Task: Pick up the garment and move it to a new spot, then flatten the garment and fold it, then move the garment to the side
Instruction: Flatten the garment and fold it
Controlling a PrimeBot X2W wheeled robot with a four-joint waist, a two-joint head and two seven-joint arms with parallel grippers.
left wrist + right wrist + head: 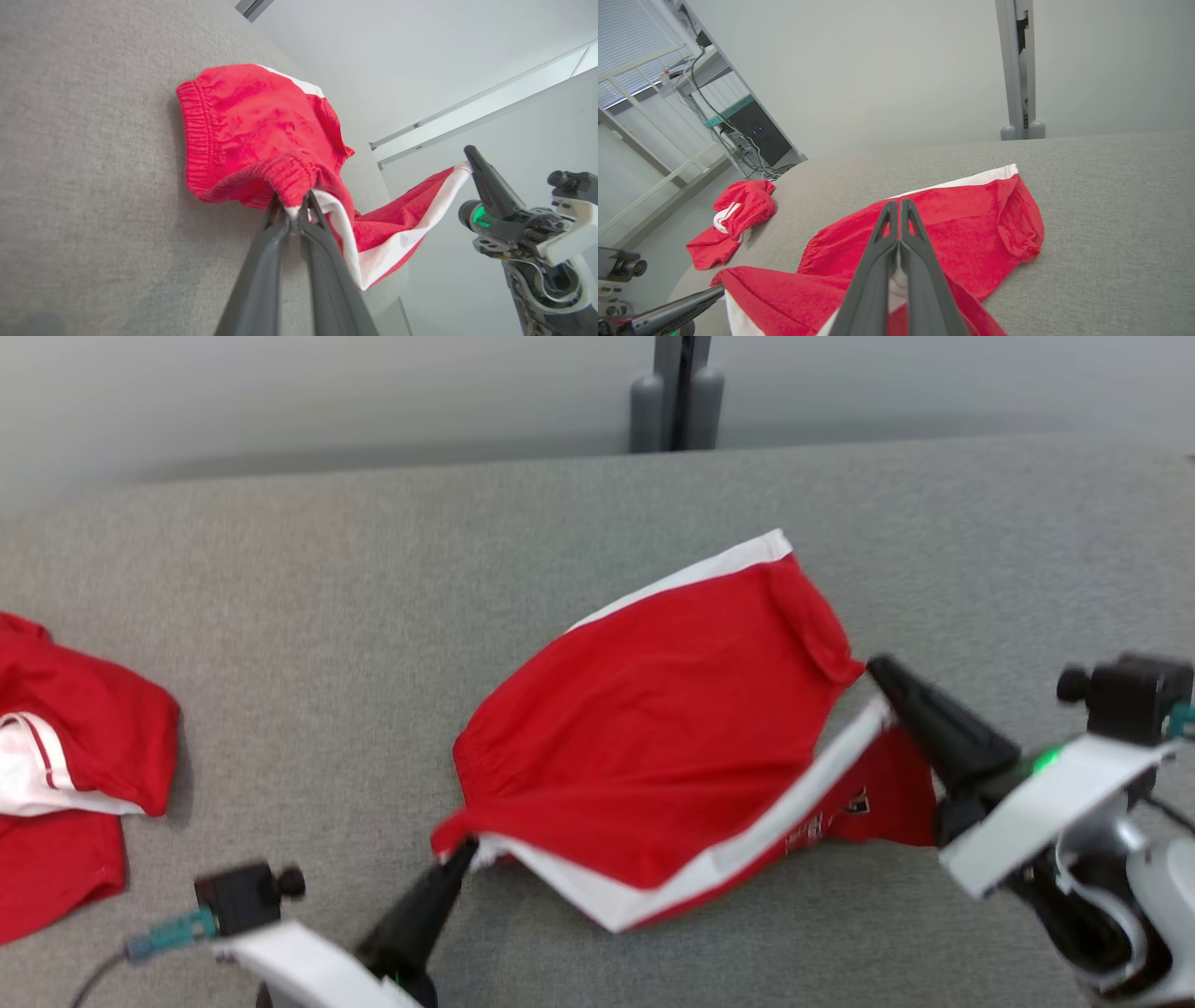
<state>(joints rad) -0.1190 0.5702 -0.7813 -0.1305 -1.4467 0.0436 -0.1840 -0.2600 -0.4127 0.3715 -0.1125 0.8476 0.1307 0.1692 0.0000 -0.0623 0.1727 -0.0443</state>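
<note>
Red pile (84, 737) runs off the left edge; print (831, 814) on the garment (653, 737) blurs unreadably.

Grey fabric table (327, 616), crumpled red clothes (79, 737), grey post (674, 401)

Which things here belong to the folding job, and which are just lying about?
In the job: red shorts with white stripes, pinched at one corner by the left gripper and at another by the right gripper; grey table beneath.
Lying about: second red garment crumpled at the table's left end; grey post behind.
</note>
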